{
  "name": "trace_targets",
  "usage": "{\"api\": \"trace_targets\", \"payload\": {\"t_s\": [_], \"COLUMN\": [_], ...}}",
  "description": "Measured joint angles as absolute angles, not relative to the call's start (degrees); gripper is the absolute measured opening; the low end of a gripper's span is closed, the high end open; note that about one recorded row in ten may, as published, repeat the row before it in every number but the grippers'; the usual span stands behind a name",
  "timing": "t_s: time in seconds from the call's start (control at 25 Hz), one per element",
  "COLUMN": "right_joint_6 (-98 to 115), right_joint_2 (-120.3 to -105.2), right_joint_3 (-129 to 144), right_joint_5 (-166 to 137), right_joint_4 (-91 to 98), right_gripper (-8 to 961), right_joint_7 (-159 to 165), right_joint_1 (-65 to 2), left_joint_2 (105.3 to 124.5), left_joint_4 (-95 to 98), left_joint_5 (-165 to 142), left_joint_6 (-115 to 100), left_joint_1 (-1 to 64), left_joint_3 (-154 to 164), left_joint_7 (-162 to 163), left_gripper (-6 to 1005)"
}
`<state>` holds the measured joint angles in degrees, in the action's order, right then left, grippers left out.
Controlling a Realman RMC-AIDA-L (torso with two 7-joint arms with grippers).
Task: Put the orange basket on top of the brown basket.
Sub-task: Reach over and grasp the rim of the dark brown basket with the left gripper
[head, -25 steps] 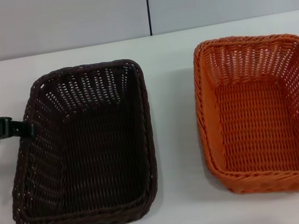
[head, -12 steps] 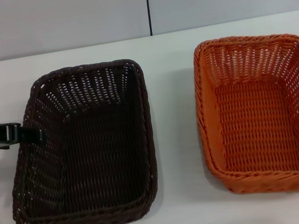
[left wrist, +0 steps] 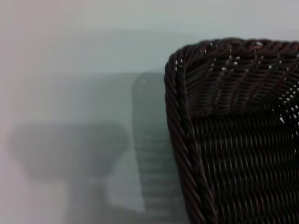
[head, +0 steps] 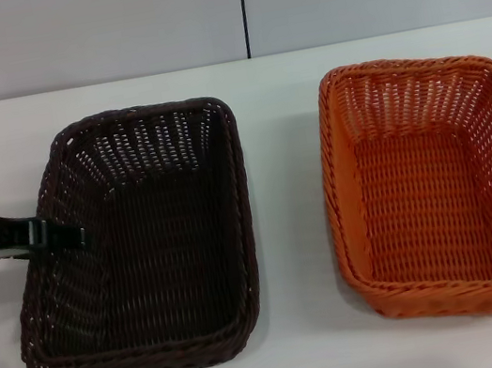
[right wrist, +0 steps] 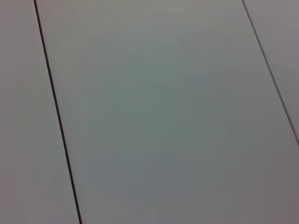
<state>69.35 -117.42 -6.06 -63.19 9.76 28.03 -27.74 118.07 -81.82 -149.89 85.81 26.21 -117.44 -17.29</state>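
Looking down from the head camera, two woven baskets of the same shape sit side by side on a white worktop (head: 316, 362), well apart, with a strip of bare surface between them. The brown basket (head: 143, 250) is on the robot's left, very dark, with sloped open-weave sides and a braided rim. The orange basket (head: 433, 189) is on the robot's right, upright on the worktop, its near right corner running out of the picture. Both are empty. The left hand (head: 74, 237) reaches in from the left edge as a thin black shape — its tip lies across the brown basket's left rim and points into the basket. Whether its fingers are apart or together cannot be told from here. Behind the worktop stands a pale wall (head: 104, 28) with a dark vertical seam.

In the left wrist view, one rounded corner of the brown basket (left wrist: 233, 140) fills one side of the picture, its braided rim and ribbed inner wall seen close. Beside it is bare worktop (left wrist: 84, 56) carrying soft grey shadows. The left hand's own fingers are not shown.

The right wrist view shows only pale panels (right wrist: 163, 116) divided by thin dark seams — no basket and no right hand, so its state cannot be told.
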Motion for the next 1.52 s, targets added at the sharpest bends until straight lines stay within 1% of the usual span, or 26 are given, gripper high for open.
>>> {"api": "trace_targets", "payload": {"t_s": [0.28, 0.52, 1.08, 1.36, 1.44, 1.52], "right_joint_6": [69.3, 69.3, 69.6, 69.7, 69.8, 69.8], "right_joint_2": [-117.45, -117.5, -117.5, -117.5, -117.5, -117.5], "right_joint_3": [-6.1, -6.1, -6.2, -6.1, -6.2, -6.3], "right_joint_5": [-63.2, -63.1, -62.7, -62.7, -62.7, -62.7], "right_joint_4": [9.6, 9.4, 9.8, 9.8, 9.8, 9.8], "right_gripper": [562, 562, 562, 561, 561, 561], "right_joint_7": [28.0, 28.0, 28.4, 28.4, 28.4, 28.4], "right_joint_1": [-27.5, -27.3, -26.5, -26.5, -26.5, -26.5], "left_joint_2": [118.07, 118.12, 118.1, 117.71, 117.2, 117.05], "left_joint_4": [-79.4, -80.3, -80.9, -85.2, -86.4, -86.5], "left_joint_5": [-149.9, -149.8, -149.6, -142.0, -137.7, -137.0], "left_joint_6": [83.2, 82.6, 83.0, 85.9, 89.4, 90.0], "left_joint_1": [26.7, 26.6, 26.1, 26.1, 28.9, 29.5], "left_joint_3": [-114.6, -114.0, -113.7, -118.3, -127.2, -128.8], "left_joint_7": [-17.1, -17.2, -17.7, -25.9, -32.2, -33.1], "left_gripper": [860, 660, 231, 229, 228, 217]}}
